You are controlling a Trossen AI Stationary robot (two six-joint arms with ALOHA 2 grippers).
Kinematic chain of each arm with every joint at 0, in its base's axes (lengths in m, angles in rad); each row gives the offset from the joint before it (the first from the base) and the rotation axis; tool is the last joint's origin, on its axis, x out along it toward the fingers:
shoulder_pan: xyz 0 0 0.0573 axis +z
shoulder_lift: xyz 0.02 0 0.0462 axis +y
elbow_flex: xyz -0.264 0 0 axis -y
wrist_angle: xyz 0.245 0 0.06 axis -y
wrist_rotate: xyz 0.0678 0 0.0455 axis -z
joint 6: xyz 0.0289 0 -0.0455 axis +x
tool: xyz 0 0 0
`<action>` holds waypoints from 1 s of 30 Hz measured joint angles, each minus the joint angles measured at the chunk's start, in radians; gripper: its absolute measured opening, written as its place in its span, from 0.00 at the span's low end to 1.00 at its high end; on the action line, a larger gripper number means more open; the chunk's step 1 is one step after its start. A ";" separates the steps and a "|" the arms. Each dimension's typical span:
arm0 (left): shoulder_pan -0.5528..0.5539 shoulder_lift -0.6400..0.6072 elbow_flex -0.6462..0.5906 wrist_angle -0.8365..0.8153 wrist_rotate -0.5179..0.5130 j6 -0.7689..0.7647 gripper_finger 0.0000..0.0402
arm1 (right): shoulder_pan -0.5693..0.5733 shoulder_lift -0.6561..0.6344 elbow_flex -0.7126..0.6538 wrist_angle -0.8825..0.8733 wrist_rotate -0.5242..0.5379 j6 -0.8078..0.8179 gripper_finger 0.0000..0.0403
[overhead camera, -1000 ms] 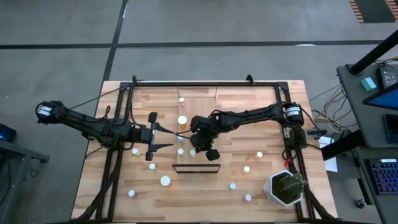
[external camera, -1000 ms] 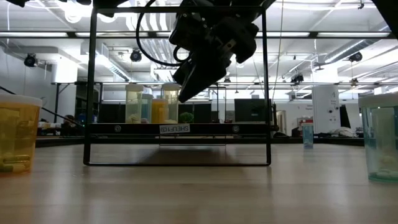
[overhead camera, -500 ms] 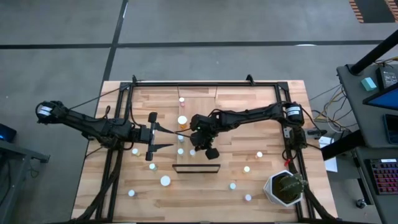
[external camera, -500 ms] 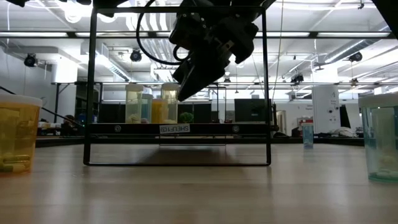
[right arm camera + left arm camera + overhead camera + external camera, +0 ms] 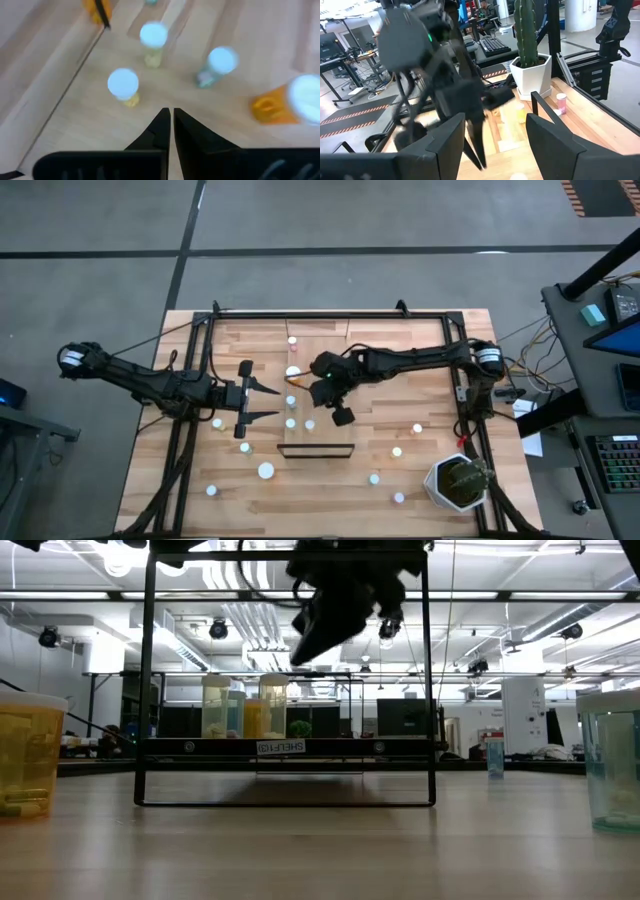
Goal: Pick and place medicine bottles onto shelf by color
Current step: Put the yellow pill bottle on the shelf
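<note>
The shelf is a light-wood plank in the table's middle, with a dark rail at its near end. White-capped medicine bottles stand on it, among them an orange one. Others stand near the rail. My right gripper hangs above these bottles, shut and empty. Its wrist view shows shut fingers over two yellowish bottles, a greenish one and an orange one. In the low view its fingers show inside the shelf frame's outline, above the board. My left gripper is open and empty, left of the shelf.
More bottles stand loose on the table at the near left and near right. A cactus in a white pot stands at the near right corner. A dark frame rings the table.
My right gripper has risen well above the shelf and drawn back toward the table's far edge. No bottle has come up with it.
</note>
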 joint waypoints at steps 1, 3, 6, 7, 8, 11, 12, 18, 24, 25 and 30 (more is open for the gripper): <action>0.000 0.000 0.000 0.001 0.000 0.001 0.48 | 0.000 -0.012 0.000 0.012 0.001 0.019 0.03; 0.000 0.000 0.000 0.002 0.000 0.005 0.48 | 0.000 -0.024 0.002 0.038 0.000 0.053 0.04; 0.000 0.000 0.000 0.004 0.000 0.020 0.48 | 0.005 -0.028 0.003 0.035 -0.009 0.090 0.08; 0.000 0.000 0.000 0.004 0.000 0.022 0.48 | 0.008 -0.028 0.003 0.033 -0.009 0.097 0.11; 0.000 0.000 0.000 0.003 0.000 0.022 0.48 | 0.011 -0.024 0.003 0.031 -0.009 0.104 0.14; 0.000 0.000 0.000 0.003 0.000 0.022 0.48 | 0.018 -0.020 -0.001 0.033 -0.011 0.107 0.24; 0.000 0.000 0.000 0.003 0.000 0.022 0.48 | 0.021 -0.020 -0.004 0.034 -0.012 0.097 0.28; 0.000 0.000 0.000 0.001 0.000 0.022 0.48 | 0.016 -0.020 -0.046 0.077 -0.070 0.092 0.48; 0.000 0.000 0.000 0.000 0.000 0.022 0.48 | 0.016 -0.019 -0.143 0.215 -0.098 0.070 0.56; 0.000 0.000 0.000 0.000 0.000 0.022 0.48 | 0.016 -0.019 -0.158 0.243 -0.110 0.071 0.56; 0.000 0.000 0.000 0.000 0.000 0.022 0.48 | 0.017 -0.019 -0.228 0.374 -0.129 0.081 0.55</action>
